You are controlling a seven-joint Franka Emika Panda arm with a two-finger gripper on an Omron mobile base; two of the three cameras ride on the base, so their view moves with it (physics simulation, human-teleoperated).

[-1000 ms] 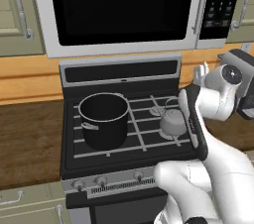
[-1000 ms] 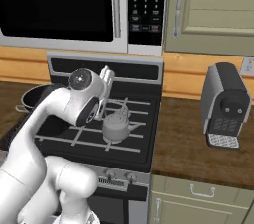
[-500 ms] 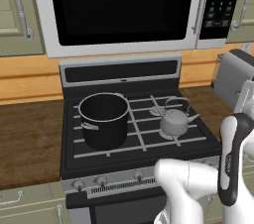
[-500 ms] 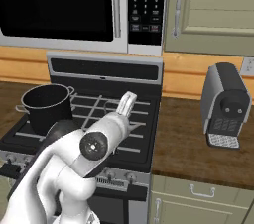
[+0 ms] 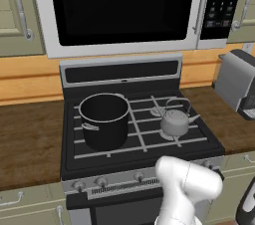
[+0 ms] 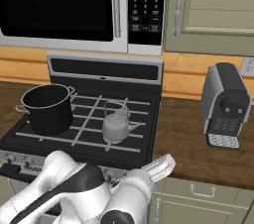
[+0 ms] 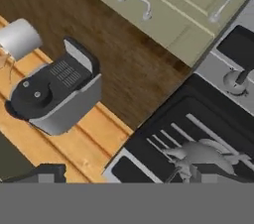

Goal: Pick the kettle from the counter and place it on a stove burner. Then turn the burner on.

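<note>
The small silver kettle [image 5: 175, 122] [image 6: 116, 127] stands upright on the front right part of the black stove's grate, over a stove burner, with nothing holding it. Behind it a bare silver burner [image 5: 158, 112] shows under the bars. My arm [image 5: 190, 185] is folded low in front of the stove, the gripper higher than the knobs. In the rolled hand view the gripper [image 7: 121, 177] is open and holds nothing, its dark fingertips [image 7: 45, 173] far apart at the bottom edge. The kettle [image 7: 208, 154] lies just beyond the right one. The dark wood counter [image 5: 30, 139] [image 6: 191, 146] flanks the stove.
A big black pot [image 5: 104, 119] [image 6: 47, 109] fills the stove's left side. A grey coffee machine [image 6: 225, 104] [image 7: 54, 94] stands on the right counter. Silver knobs [image 5: 102, 182] [image 7: 234, 82] line the stove front. A microwave [image 5: 119, 10] hangs above.
The gripper has left the kettle, which stays on the right burner. The arm has swung off the stove top, down and back, to low in front of the stove.
</note>
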